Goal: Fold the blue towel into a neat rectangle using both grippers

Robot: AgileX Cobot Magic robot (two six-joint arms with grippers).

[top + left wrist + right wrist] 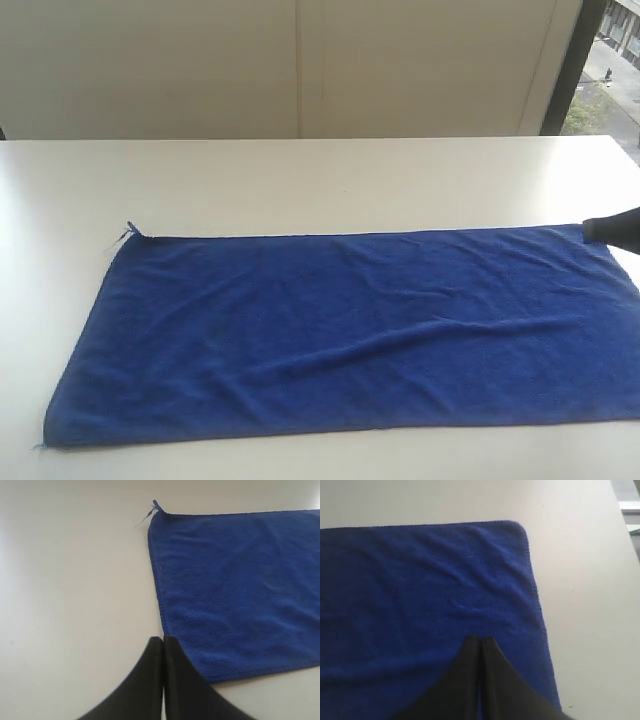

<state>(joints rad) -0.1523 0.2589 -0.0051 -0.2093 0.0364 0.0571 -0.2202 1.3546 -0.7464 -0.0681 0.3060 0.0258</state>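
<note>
Pale table (pixel 300 180). Towel (pixel 340 330) lay flat and unfolded across the lower half of the exterior view. Step, as judged: take the corners. Both grippers would need to open, then pinch matching corners evenly. Left gripper (pixel 163 640): fingers pressed together, empty, just beside the towel's edge. Right gripper (pixel 479 639): same, over the cloth. Towel was deep blue, softly wrinkled; loose thread (pixel 127 233) at upper-left corner.
</note>
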